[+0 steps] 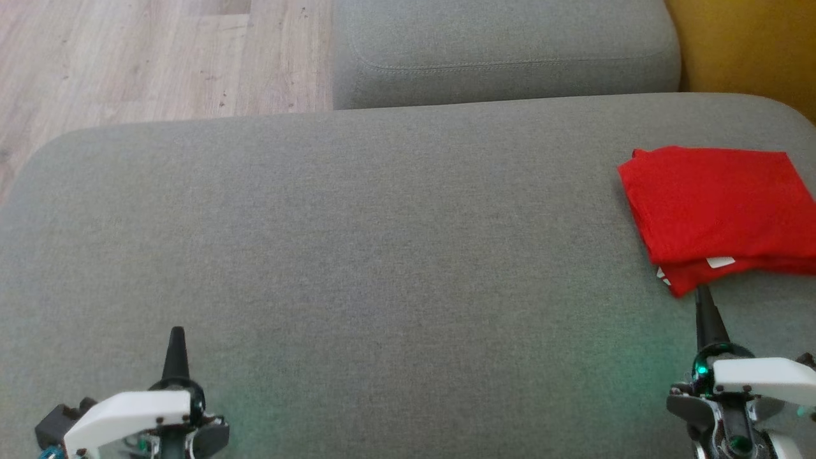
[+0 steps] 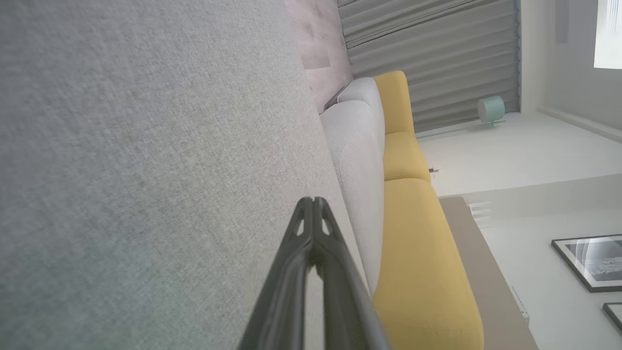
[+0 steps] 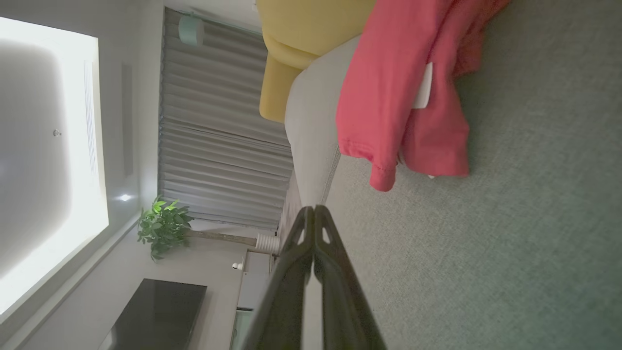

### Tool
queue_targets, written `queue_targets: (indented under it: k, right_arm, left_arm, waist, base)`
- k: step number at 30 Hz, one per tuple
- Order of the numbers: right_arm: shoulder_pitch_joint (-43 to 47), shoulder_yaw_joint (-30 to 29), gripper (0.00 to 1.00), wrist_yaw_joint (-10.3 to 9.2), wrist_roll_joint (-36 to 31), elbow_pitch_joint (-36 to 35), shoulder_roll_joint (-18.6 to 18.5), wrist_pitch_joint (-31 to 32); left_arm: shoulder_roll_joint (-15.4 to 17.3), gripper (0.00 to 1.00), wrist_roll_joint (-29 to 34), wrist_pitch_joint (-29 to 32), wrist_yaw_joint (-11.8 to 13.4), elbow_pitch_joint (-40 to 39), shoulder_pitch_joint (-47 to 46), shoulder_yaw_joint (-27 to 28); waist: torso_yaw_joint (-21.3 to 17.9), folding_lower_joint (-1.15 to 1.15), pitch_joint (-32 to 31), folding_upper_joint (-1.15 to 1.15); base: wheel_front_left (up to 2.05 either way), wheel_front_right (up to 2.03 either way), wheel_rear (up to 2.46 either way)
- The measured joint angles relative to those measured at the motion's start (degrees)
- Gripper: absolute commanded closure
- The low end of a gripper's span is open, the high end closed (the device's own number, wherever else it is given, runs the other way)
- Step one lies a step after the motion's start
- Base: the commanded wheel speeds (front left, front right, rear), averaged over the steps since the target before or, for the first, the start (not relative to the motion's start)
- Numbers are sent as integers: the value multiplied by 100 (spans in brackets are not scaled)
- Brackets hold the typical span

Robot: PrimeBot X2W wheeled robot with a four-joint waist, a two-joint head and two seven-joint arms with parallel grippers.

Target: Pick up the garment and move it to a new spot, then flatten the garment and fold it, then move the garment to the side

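Note:
The red garment (image 1: 720, 210) lies folded into a neat stack at the right side of the grey cushion (image 1: 382, 242), a white tag peeking from its near edge. In the right wrist view the garment (image 3: 403, 97) shows just beyond the fingertips, with layered hems. My right gripper (image 1: 703, 293) is shut and empty, its tip a little short of the garment's near corner. At the lower left my left gripper (image 1: 176, 333) is shut and empty too, far from the garment. Both wrist views show the jaws pressed together: the left gripper (image 2: 313, 200) and the right gripper (image 3: 313, 208).
A second grey cushion (image 1: 503, 51) sits behind the big one, with yellow cushions (image 2: 418, 253) to its right. Wooden floor (image 1: 127, 57) lies beyond the cushion's far left edge. A potted plant (image 3: 163, 226) and a dark screen (image 3: 155, 316) stand across the room.

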Motion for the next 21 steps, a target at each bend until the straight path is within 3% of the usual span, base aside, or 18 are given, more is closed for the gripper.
queue_targets:
  k: [21]
  right_arm:
    - [-244, -158, 100, 0, 1429, 44, -2, 199]
  left_arm:
    - [-250, 100, -931, 316, -386, 52, -155, 584]
  waist:
    - [-75, 0, 23, 0]
  base:
    - [0, 0, 0]
